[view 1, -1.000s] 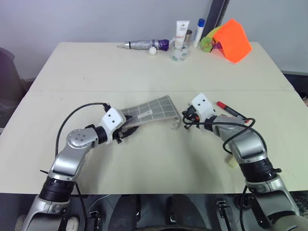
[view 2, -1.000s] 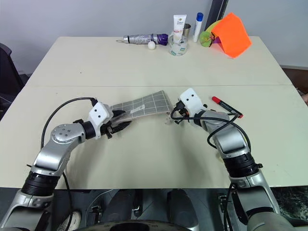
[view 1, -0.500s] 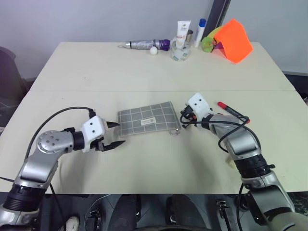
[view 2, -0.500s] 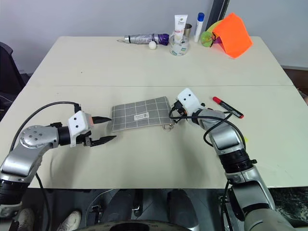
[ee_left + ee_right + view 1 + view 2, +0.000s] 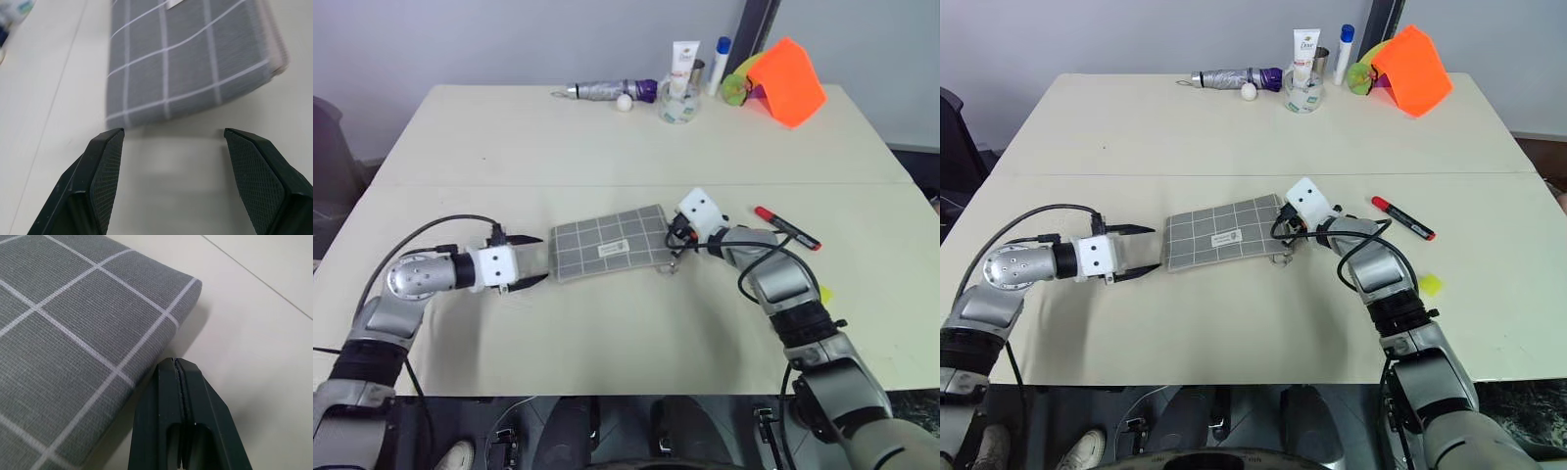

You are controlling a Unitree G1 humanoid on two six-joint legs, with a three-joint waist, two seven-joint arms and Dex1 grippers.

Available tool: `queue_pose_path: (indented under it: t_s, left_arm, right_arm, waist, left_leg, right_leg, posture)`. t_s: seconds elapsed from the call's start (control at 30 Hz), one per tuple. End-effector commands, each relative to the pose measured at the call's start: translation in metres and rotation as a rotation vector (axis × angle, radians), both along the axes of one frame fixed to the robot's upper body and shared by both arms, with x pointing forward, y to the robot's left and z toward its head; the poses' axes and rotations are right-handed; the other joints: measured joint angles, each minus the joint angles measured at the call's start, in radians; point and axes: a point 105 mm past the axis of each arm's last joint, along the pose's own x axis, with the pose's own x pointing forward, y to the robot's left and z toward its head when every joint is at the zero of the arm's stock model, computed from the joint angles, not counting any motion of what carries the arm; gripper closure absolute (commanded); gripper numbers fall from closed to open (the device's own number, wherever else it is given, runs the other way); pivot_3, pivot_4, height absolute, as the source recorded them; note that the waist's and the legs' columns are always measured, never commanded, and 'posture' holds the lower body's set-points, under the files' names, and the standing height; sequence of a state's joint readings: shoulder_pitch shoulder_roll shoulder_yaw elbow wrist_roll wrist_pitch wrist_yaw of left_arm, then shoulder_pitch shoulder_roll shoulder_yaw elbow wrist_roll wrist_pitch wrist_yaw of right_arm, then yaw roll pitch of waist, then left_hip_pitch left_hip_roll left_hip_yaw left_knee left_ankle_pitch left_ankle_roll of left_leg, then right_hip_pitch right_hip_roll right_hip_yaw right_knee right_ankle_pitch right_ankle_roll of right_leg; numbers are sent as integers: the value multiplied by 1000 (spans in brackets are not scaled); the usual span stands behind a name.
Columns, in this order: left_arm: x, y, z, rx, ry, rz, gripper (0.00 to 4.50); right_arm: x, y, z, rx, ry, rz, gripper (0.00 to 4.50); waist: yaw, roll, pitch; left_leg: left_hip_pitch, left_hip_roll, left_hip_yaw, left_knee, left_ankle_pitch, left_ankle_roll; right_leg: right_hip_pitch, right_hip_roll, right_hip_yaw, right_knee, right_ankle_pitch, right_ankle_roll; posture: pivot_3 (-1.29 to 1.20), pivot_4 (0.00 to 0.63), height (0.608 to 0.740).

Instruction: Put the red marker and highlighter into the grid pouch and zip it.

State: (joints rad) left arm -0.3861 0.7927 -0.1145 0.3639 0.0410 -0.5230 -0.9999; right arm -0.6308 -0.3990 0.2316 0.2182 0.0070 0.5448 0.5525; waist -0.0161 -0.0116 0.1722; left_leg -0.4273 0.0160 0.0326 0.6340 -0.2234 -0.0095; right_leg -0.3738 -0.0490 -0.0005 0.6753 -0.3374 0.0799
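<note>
left eye view: grid pouch now flat, left claw released.

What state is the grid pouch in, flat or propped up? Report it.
Flat. The grid pouch lies spread on the table, its whole gridded face up, between the open left gripper and the shut right gripper.

closed claw, beside grid pouch
</note>
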Motion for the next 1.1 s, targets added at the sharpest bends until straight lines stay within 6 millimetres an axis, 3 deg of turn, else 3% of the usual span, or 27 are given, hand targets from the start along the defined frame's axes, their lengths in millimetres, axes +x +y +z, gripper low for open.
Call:
queue_pose_path:
  t_s: [0.03,0.37,0.47,0.6,0.67,0.77,0.97,1.07,1.1]
  left_arm:
    - [5,-11,2,36,-55,-74,1057]
    - [5,-29,-1,-13,-73,-178,1057]
    - [1,-32,0,-45,-52,-197,1838]
    - [-2,-34,5,-112,-24,-183,3785]
    - [-5,-35,4,-121,-8,-187,4386]
    - [-7,-37,7,-172,15,-172,4386]
    - [-4,-39,23,-378,105,-26,4386]
    - [-7,-45,27,-462,133,35,4500]
    - [-6,-47,29,-497,139,61,4500]
  right_arm:
    - [1,13,7,4,-20,53,4500]
    - [-3,26,1,0,2,111,4500]
    - [-4,27,-2,2,10,110,4500]
    - [-4,28,-3,7,17,108,4500]
    - [-4,29,-3,10,19,105,4500]
    - [-2,27,-2,16,10,91,4500]
    - [13,-10,38,105,-91,-52,4500]
    - [2,-38,61,121,-146,-64,3659]
    - [-2,-46,67,115,-164,-71,3191]
  waist:
    - [2,0,0]
    - [-2,0,0]
    - [-3,0,0]
    - [-4,0,0]
    - [-4,0,0]
    - [-4,0,0]
    - [1,0,0]
    - [4,1,0]
    - [5,1,0]
  left_leg:
    - [0,0,0,0,0,0]
    - [0,0,1,2,0,0]
    - [0,0,1,2,0,0]
    - [0,0,1,3,0,0]
    - [0,0,1,3,0,0]
    - [1,0,1,3,0,0]
    - [0,0,0,5,0,0]
    - [0,0,0,5,0,0]
    - [0,0,0,5,0,0]
  right_leg:
    - [0,0,0,1,0,0]
    - [-1,0,0,5,0,0]
    - [-1,0,0,5,0,0]
    - [-1,0,0,6,0,0]
    - [-1,0,0,6,0,0]
    - [-1,0,0,6,0,0]
    - [-1,0,0,7,0,0]
    - [0,0,0,6,0,0]
    - [-1,0,0,6,0,0]
  posture:
    - [0,150,740]
    - [0,150,740]
    - [0,150,740]
    - [0,150,740]
    - [0,150,740]
    - [0,150,740]
    - [0,150,740]
    - [0,150,740]
    - [0,150,740]
